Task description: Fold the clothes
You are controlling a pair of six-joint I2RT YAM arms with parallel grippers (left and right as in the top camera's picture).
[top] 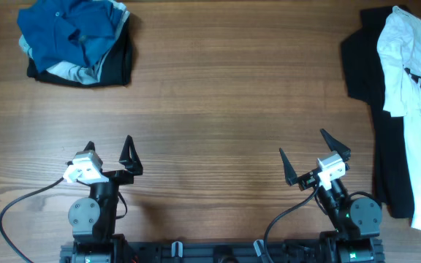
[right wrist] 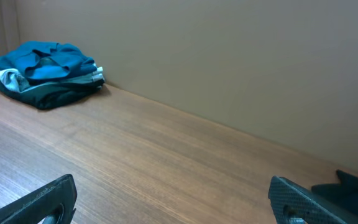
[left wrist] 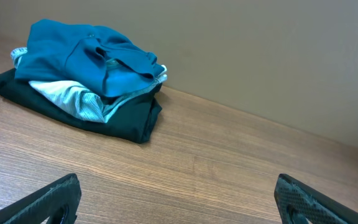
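T-shirt point(top: 414, 102) well right of right hand point(top: 301, 142) — spread | blue shirt point(top: 68, 33) well beyond left hand point(top: 108, 142) — spread

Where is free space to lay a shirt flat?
The table middle is bare, between the blue shirt pile far left, the white T-shirt on a black garment at right, the left end effector and right end effector in front. Crowded: those sides.
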